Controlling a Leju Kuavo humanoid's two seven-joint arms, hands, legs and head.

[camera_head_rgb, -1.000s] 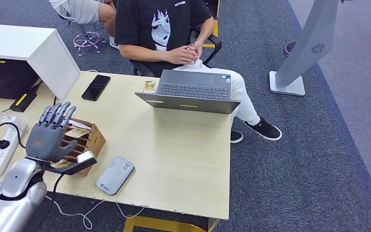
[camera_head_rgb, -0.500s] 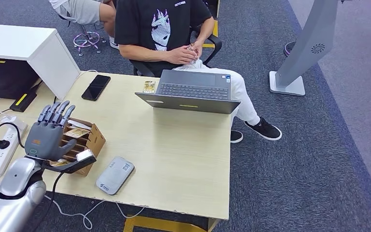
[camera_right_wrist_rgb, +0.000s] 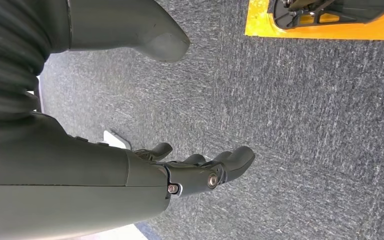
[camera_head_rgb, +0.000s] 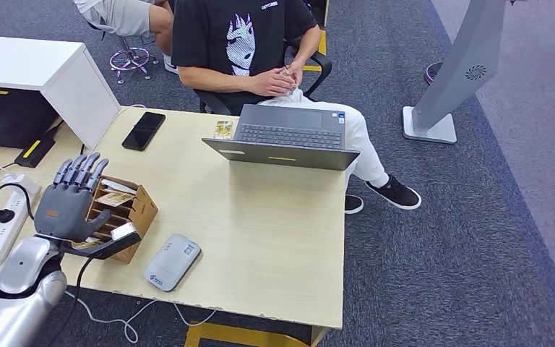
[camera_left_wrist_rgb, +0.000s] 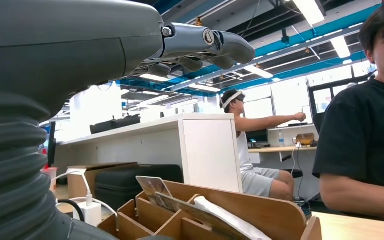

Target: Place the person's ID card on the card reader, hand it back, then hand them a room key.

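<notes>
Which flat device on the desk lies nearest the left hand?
The grey card reader, just beside the left hand; the black phone lies farther off, toward the person.

Head view: taken from high, facing forward and down over desk (camera_head_rgb: 260,224), far side included. Left wrist view: taken low and close behind left hand (camera_left_wrist_rgb: 200,42), facing level across wooden organizer (camera_left_wrist_rgb: 220,215) on desk. Organizer (camera_head_rgb: 126,206) shared with head view. Right wrist view: aimed down at carpet (camera_right_wrist_rgb: 305,125) beside desk.
</notes>
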